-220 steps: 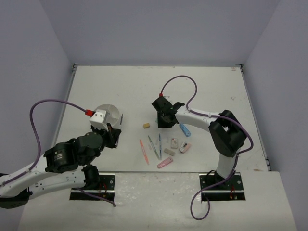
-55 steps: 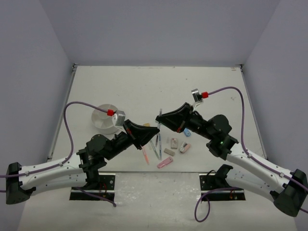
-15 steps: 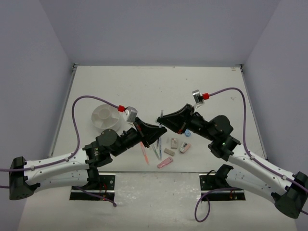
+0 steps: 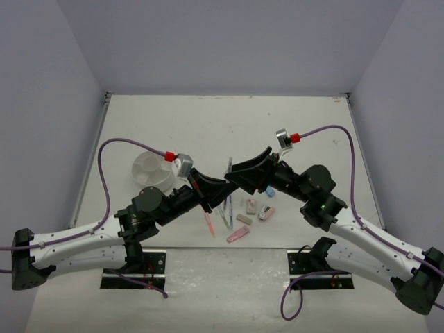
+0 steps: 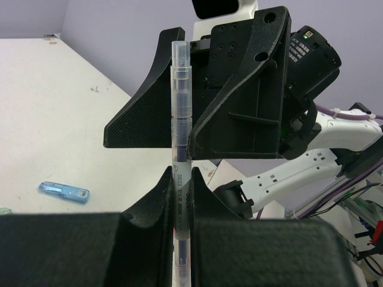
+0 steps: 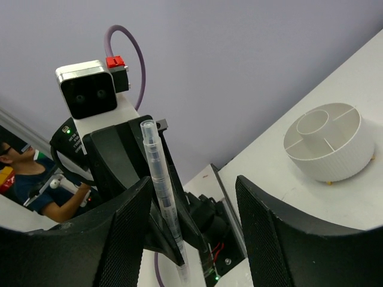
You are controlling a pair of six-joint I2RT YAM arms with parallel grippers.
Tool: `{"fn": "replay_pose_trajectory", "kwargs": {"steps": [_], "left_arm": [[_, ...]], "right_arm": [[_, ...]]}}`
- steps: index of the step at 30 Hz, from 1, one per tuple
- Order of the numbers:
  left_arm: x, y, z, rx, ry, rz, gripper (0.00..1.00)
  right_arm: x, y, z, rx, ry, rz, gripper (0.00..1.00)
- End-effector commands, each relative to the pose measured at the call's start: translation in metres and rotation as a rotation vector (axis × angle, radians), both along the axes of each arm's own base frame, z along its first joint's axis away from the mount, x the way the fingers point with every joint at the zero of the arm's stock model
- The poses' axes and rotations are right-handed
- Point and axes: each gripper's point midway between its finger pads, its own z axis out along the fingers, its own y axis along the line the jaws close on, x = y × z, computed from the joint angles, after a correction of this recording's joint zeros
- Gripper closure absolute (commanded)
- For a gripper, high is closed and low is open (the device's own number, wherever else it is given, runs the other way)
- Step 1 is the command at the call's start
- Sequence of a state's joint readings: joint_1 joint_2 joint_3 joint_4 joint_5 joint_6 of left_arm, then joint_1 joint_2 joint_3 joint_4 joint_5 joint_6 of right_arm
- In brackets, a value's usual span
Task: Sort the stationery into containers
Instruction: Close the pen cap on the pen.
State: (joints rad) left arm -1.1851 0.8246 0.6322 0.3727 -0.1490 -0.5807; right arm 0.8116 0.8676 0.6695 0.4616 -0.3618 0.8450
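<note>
While my left tool (image 5: 181,191) is clamped on the grey-blue pen (image 5: 181,107) mid-air at frame centre, right tool (image 6: 194,179) jaws apart around it, I judge sorting barely begun: white holder (image 4: 151,168), upper left, looks empty; pink pen (image 4: 207,220), pink marker (image 4: 237,235) and erasers (image 4: 250,205) lie on the table (image 4: 208,125).

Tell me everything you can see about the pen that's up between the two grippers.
The pen is thin, of clear grey-blue plastic in jointed sections, with small black print on its barrel. It is held upright in the air, clamped at its lower part by the left gripper. Its upper part rises between the open jaws of the right gripper.
</note>
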Motion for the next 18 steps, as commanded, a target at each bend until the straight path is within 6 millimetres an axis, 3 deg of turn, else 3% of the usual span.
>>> {"fn": "replay_pose_trajectory", "kwargs": {"steps": [1,6,18], "left_arm": [[0.002,0.004,0.026,-0.033,-0.051,0.017,1.00],[0.002,0.005,0.020,-0.020,-0.043,0.022,1.00],[-0.011,-0.008,0.006,0.013,-0.053,-0.074,1.00]], "right_arm": [[-0.014,-0.007,0.034,0.030,-0.101,0.034,0.39],[-0.022,-0.012,0.043,0.020,-0.141,0.037,0.39],[-0.001,-0.014,0.046,-0.035,-0.138,-0.064,0.45]]}}
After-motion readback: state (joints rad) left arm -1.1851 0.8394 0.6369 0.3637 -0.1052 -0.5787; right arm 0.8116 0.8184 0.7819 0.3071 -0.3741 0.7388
